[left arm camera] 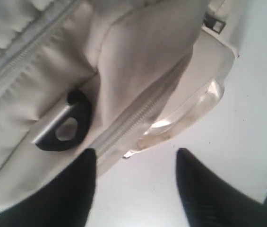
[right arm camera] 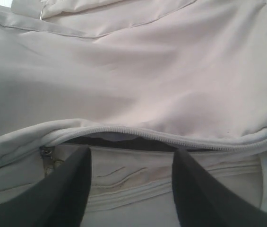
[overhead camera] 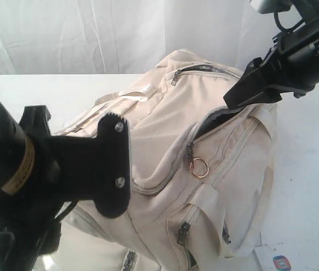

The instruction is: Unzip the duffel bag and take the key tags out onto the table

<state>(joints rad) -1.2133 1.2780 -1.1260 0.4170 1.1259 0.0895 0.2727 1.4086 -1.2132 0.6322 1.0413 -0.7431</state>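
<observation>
White table, duffel bag pocket part-unzipped, contents apparently hidden, left and right jaws wide, empty

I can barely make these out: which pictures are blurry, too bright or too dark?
Exterior view: the near left arm is a dark blur, the curtain washed out. Left wrist view: soft throughout, the D-ring fuzzy, the table bright. Right wrist view: bag evenly lit, but its zip gap too dark to see into.

Both end effectors; jaws apart
</observation>
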